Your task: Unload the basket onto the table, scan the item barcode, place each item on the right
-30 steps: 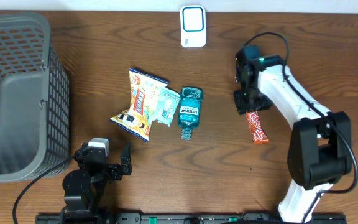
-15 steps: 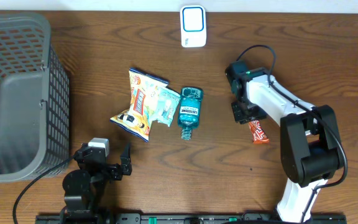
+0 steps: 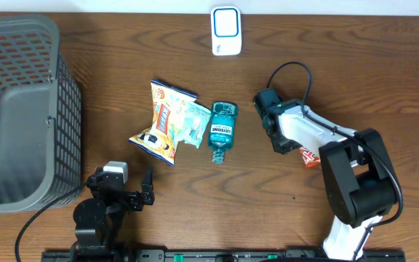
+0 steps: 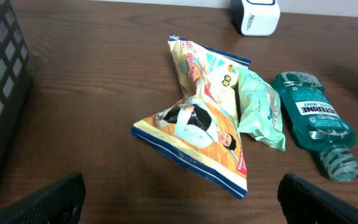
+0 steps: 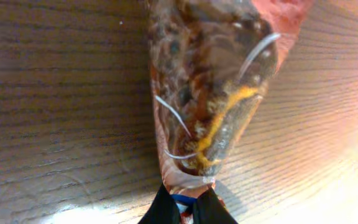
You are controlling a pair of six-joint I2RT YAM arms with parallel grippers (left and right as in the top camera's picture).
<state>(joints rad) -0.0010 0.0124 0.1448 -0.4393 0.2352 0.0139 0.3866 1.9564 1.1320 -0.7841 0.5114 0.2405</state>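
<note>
A red-orange snack bar (image 3: 310, 156) lies on the table right of centre. It fills the right wrist view as a glossy brown and orange wrapper (image 5: 210, 81). My right gripper (image 3: 286, 143) (image 5: 186, 210) is shut on the wrapper's near end, its two black fingertips pinching the crimped edge. The white scanner (image 3: 225, 30) stands at the back edge, also in the left wrist view (image 4: 255, 15). My left gripper (image 3: 133, 196) (image 4: 182, 205) rests open near the front left, holding nothing.
A yellow chip bag (image 3: 162, 120) (image 4: 197, 124), a pale green pouch (image 3: 193, 122) (image 4: 260, 106) and a teal mouthwash bottle (image 3: 222, 131) (image 4: 319, 121) lie mid-table. A grey mesh basket (image 3: 57, 109) fills the left side.
My right gripper has closed onto the end of the snack bar, and the right wrist has turned and come down to the table. The left arm has not moved.
</note>
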